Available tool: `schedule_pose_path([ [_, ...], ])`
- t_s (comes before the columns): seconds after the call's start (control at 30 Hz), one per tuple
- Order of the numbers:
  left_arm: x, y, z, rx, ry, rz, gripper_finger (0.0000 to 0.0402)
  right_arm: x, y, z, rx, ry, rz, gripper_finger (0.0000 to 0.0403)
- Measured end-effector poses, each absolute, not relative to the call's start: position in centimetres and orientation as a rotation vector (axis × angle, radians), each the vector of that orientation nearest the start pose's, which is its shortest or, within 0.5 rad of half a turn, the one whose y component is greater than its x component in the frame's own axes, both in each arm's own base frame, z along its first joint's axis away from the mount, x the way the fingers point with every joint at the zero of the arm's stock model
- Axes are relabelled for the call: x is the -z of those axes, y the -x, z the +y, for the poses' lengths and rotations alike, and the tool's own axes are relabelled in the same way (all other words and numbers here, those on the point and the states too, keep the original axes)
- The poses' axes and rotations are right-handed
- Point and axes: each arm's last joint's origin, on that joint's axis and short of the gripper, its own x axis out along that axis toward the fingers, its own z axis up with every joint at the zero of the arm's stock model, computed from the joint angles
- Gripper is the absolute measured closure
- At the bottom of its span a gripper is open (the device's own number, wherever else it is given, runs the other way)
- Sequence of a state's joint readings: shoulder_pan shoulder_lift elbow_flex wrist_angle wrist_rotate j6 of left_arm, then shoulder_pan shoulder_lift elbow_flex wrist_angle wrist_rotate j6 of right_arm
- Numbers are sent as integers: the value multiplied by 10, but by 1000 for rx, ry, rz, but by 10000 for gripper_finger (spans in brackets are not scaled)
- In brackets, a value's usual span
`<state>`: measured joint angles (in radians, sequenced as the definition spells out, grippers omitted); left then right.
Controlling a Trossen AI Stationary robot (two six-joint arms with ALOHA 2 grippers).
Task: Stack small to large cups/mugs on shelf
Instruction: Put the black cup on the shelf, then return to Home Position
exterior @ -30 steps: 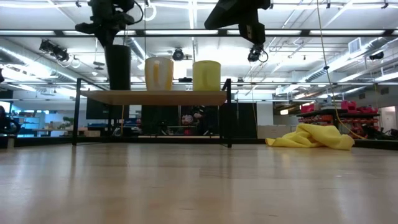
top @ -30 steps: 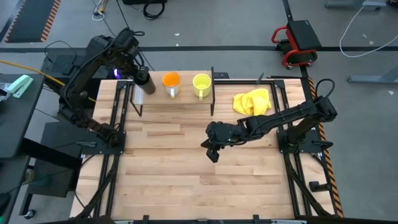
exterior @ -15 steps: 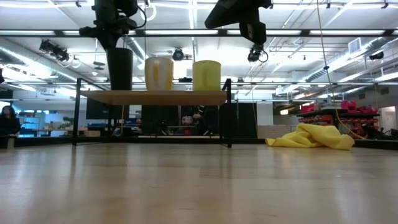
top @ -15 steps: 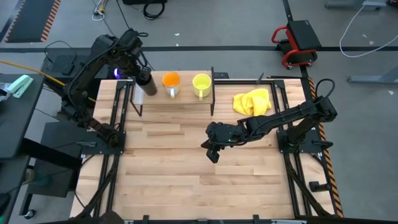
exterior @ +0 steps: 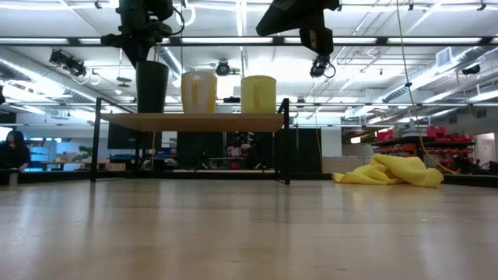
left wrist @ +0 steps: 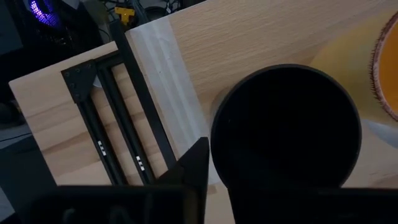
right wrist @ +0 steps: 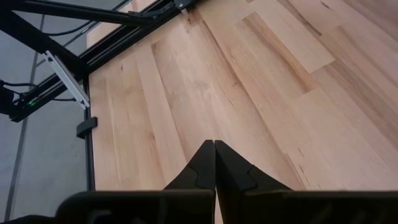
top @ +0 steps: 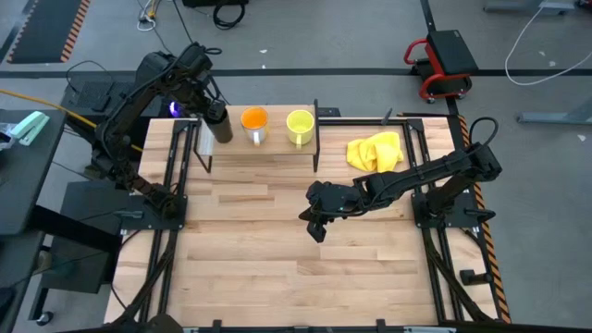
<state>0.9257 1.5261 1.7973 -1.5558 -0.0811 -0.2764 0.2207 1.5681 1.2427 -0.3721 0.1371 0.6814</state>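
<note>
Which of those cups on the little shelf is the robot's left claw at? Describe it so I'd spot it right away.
Find the low light-wood shelf with thin black posts at the table's far edge. Three cups stand in a row there; the left claw is at the end one, the tall black cylindrical cup. Unlike the orange mug and yellow mug beside it, it shows no handle.

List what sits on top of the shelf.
On the shelf: black cup with the left gripper open at its rim, orange mug, yellow mug. The cup's base contact is unclear.
</note>
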Motion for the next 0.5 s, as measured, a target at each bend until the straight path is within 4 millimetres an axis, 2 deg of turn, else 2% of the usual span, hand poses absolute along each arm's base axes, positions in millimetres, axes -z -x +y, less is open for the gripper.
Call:
schedule_pose_path([
  [0.37,-398,-152,205,-1018,780,1099,301,-284,-337,72,158,-537,681,398],
  [0.5,-407,-146,196,-976,757,1074,296,-284,-337,72,158,-537,681,398],
])
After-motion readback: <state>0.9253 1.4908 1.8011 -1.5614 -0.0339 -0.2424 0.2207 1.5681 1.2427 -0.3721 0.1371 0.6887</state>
